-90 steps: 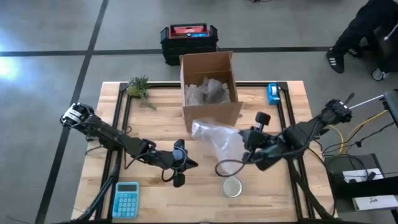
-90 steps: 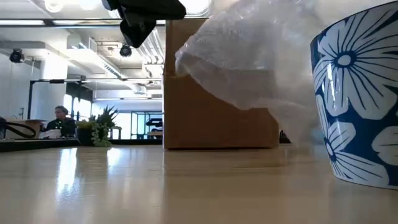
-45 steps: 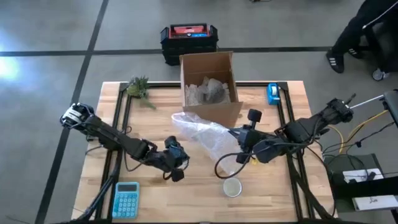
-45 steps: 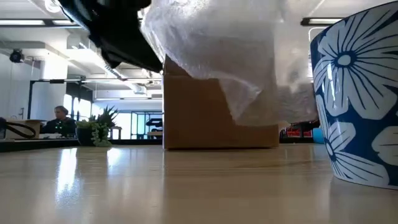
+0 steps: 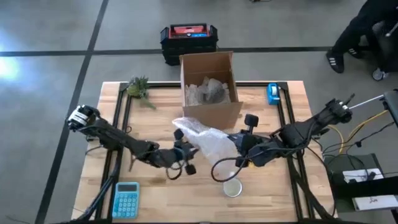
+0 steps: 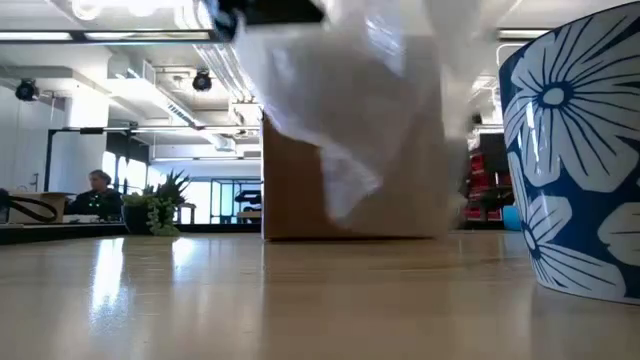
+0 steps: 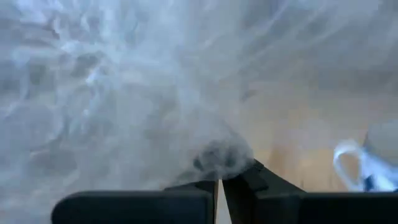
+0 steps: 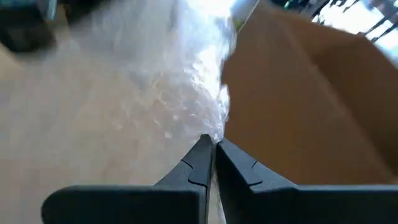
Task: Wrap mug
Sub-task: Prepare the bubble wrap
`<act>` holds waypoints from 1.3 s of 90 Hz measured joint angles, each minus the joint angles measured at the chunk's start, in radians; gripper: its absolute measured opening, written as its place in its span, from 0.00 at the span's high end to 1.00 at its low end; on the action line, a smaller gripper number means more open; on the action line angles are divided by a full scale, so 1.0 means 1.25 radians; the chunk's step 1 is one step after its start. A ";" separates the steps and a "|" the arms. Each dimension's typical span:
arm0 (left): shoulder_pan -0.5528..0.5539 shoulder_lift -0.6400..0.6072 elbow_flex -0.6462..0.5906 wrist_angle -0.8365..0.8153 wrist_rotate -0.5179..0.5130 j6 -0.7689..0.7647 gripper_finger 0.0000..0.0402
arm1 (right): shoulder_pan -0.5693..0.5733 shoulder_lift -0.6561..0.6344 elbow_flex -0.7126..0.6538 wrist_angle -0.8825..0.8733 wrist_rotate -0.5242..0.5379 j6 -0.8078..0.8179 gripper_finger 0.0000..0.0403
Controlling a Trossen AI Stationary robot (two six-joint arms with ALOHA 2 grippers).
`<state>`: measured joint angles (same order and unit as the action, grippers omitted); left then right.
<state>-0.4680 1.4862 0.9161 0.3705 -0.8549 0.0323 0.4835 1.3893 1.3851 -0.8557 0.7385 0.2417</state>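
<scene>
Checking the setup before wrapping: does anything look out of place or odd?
Nothing looks spilled or damaged. Both grippers, left and right, pinch the bubble wrap above the table, while the mug stands upright and unwrapped.

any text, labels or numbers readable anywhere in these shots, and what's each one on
None can be read.
Calculator: keys show, but the markings are too small.
Red-topped case on the floor behind the table: a light patch, possibly a label, is too blurred.
Blue tape dispenser: no readable marking.
Mug: flower pattern only, no words.
Cardboard box: plain sides.
Both grippers, left and right, hold the bubble wrap, which carries no print.
</scene>
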 joint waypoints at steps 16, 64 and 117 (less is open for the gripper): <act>-0.064 -0.096 0.000 -0.105 -0.025 -0.012 1.00 | -0.002 0.028 -0.069 0.016 -0.006 0.026 0.99; -0.115 -0.175 0.003 -0.308 0.008 -0.237 1.00 | -0.057 0.273 -0.091 0.272 -0.340 -0.004 0.73; -0.258 -0.257 0.003 -0.619 0.294 -0.772 1.00 | -0.096 0.372 0.093 0.201 -0.552 -0.278 0.44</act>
<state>-0.7906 1.1649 0.9199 -0.4035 -0.4875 -0.9325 0.3640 1.8546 1.5012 -0.6039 0.0483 -0.1052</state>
